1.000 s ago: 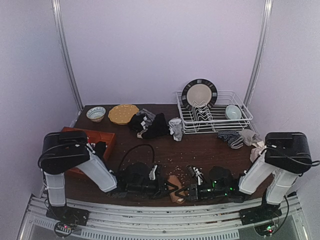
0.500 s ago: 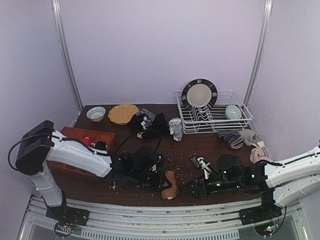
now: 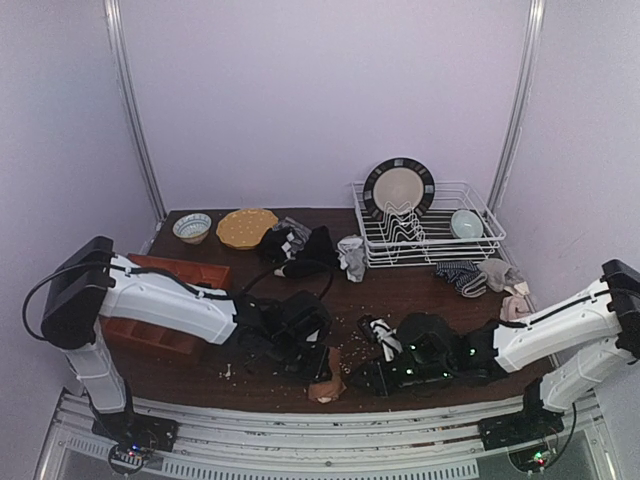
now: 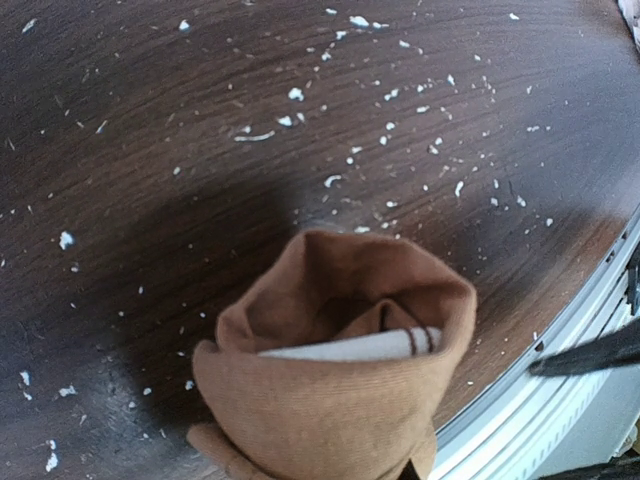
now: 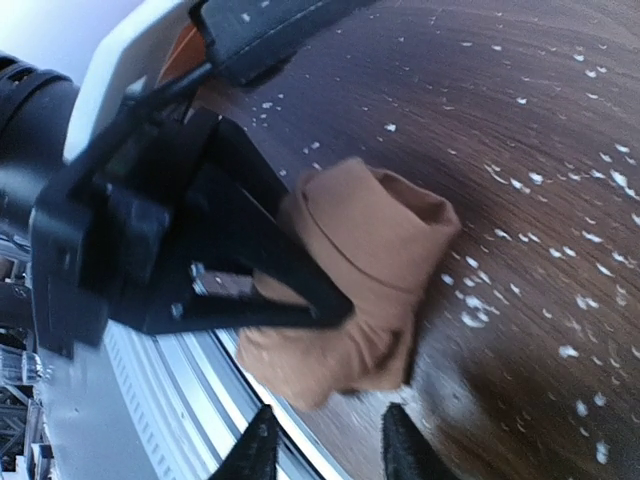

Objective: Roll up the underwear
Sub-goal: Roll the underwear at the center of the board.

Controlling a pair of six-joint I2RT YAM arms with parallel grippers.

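L fingers [image 5: 285,235] pinch the tan underwear [image 5: 375,250], a loose roll w/ a white strip showing inside. It is low at the near edge of the tabletop [image 3: 420,295], in the middle btw. the 2 arms. R fingers [image 5: 262,445] are apart w/ nothing in them, just beside the roll. Far back lies some black underwear [image 3: 318,252] in a heap. White crumbs [image 4: 295,93] dot the wood.

Near the worktop's [image 3: 430,292] front edge, tan underwear [image 3: 328,386] lies bunched, left fingers [image 3: 316,358] touching its far side, right fingers [image 3: 366,378] just beside it; wire dish rack [image 3: 495,236] rear right, holding an upright plate [image 3: 399,188].
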